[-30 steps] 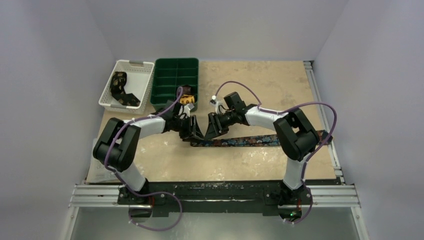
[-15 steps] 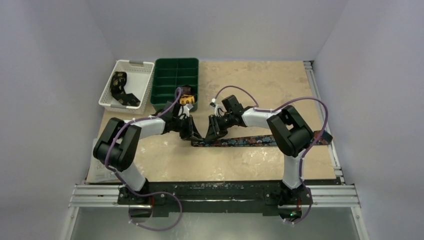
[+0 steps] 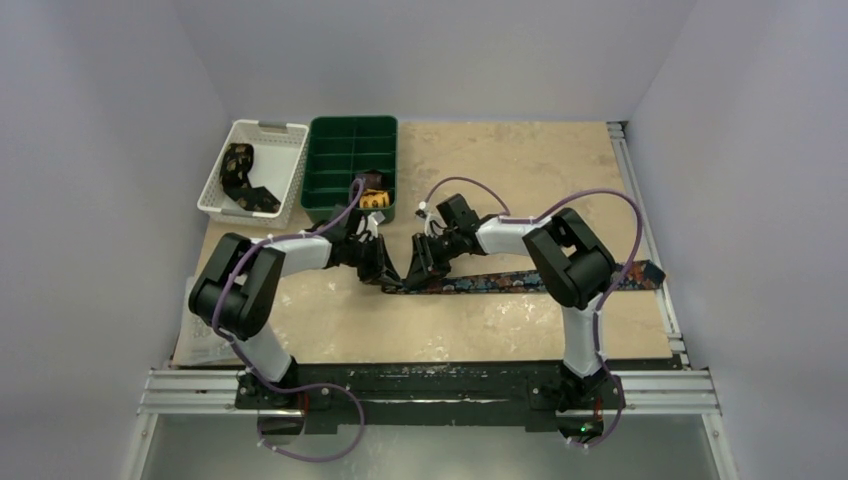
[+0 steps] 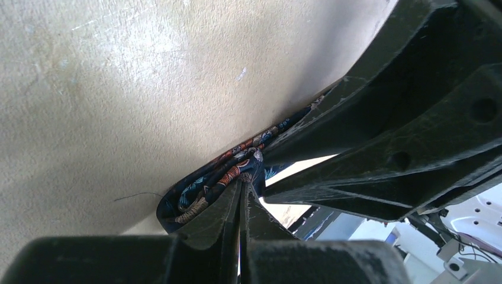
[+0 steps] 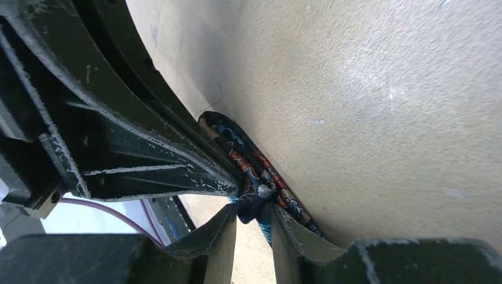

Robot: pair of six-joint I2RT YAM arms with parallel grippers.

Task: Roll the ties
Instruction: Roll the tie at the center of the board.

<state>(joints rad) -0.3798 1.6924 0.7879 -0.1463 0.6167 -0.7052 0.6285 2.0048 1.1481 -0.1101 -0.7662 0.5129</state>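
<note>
Navy tie (image 3: pixel 500 283): lies flat across the table (image 3: pixel 520 170), running from mid-table to the right edge; its left end is folded over into a small loop.
Left gripper (image 3: pixel 386 272): at the tie's folded left end, fingers pressed together; the fold sits against their tips, though whether any cloth is caught between them is unclear from the wrist view.
Right gripper (image 3: pixel 413 274): just beside the left one, tips nearly touching it; jaws narrowly parted, pinching a bunched bit of the navy fabric.
Black-and-gold tie (image 3: pixel 240 175): in the white basket (image 3: pixel 270 127), far left.
Yellow tie (image 3: pixel 374 200): in a near compartment of the green tray (image 3: pixel 352 122).
</note>
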